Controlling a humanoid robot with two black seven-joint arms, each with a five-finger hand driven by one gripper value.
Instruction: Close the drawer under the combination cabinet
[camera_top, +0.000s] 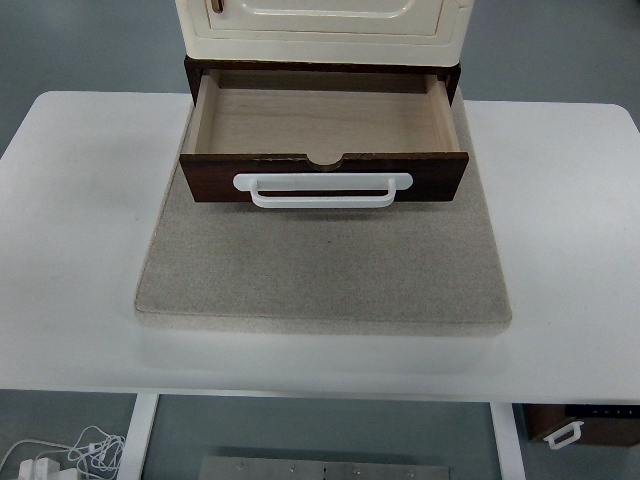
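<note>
A cream cabinet (322, 25) stands at the back middle of the table. Under it, a dark brown wooden drawer (322, 120) is pulled out toward me and stands open; its inside is light wood and empty. A white bar handle (322, 189) runs across the drawer's front panel (440, 177). Neither of my hands is in view.
The cabinet and drawer sit on a grey felt mat (322, 265) in the middle of the white table (80, 250). Below the table's near edge there are white cables (70, 455) at the lower left and another small drawer unit (580, 425) at the lower right.
</note>
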